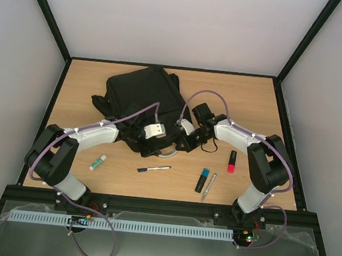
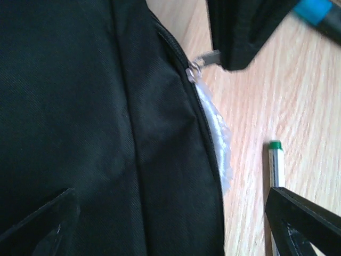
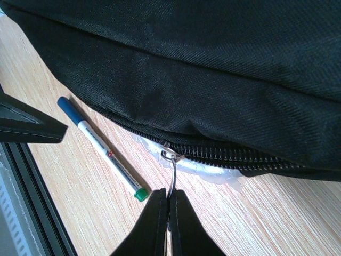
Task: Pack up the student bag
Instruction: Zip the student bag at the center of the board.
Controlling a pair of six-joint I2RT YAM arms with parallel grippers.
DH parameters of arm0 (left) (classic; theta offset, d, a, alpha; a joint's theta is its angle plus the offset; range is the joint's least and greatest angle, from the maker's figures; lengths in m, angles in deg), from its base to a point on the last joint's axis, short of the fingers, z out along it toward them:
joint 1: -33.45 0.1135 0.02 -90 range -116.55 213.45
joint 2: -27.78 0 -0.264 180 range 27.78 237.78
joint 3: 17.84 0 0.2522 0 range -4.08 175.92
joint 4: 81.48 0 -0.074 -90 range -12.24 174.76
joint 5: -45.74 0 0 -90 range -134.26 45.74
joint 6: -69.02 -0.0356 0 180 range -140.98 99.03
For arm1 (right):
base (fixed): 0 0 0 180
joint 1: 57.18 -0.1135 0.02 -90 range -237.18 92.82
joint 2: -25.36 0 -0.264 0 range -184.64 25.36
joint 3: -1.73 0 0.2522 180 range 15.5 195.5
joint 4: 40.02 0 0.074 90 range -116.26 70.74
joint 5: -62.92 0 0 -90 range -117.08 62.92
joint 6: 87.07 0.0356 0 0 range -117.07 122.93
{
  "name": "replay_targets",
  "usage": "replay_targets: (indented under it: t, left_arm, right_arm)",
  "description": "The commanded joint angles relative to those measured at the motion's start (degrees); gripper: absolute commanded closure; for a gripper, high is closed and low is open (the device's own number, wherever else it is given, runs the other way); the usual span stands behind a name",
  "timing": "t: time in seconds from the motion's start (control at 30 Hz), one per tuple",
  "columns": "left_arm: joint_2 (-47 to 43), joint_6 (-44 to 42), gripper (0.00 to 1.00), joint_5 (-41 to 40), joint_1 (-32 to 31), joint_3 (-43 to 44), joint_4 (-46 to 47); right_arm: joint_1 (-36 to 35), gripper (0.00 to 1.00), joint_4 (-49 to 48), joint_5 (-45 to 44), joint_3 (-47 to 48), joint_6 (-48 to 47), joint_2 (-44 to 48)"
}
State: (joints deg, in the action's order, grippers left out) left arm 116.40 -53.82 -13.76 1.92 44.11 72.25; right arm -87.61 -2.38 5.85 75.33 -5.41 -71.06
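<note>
Student bag [image 1: 139, 92] has its zip pull [image 3: 169, 156] pinched tight in the right gripper [image 3: 170, 210], whose jaws are closed on the little metal ring. The left gripper [image 2: 170, 200] hangs over the black cloth with its jaws wide apart, holding nothing. The bag lies flat on the far middle of the table [image 1: 251, 99], and a pen [image 3: 101, 149] lies just beside it.

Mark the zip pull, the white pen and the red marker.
zip pull [image 3: 168, 156]: right wrist view, on its metal loop at the slider.
white pen [image 3: 101, 146]: right wrist view, mid-barrel.
red marker [image 1: 231, 165]: top view, on the red body below its dark cap.
</note>
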Motion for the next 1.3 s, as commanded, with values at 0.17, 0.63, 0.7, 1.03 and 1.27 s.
replay_targets:
  t: [0.17,0.63,0.7,1.03,1.27]
  left_arm:
    - [3.5,27.2,0.01,-3.6,1.5,4.8,7.4]
    - [0.3,-1.9,0.18,11.1,6.3,7.1,-18.9]
    - [1.4,0.0,0.23,9.3,5.9,7.6,-18.9]
    - [3.0,-2.0,0.41,0.6,3.7,7.2,-16.5]
    - [3.1,-2.6,0.89,1.2,3.1,7.9,-17.0]
  right_arm:
    - [0.1,0.99,2.1,1.9,0.6,0.1,0.2]
    - [0.4,0.99,2.0,1.3,1.1,0.0,0.0]
    - [0.4,0.99,1.9,1.4,1.4,0.1,-0.4]
    - [0.4,0.99,1.6,1.4,2.0,0.4,-1.1]
    - [0.4,0.99,1.5,1.1,1.5,0.4,-1.1]
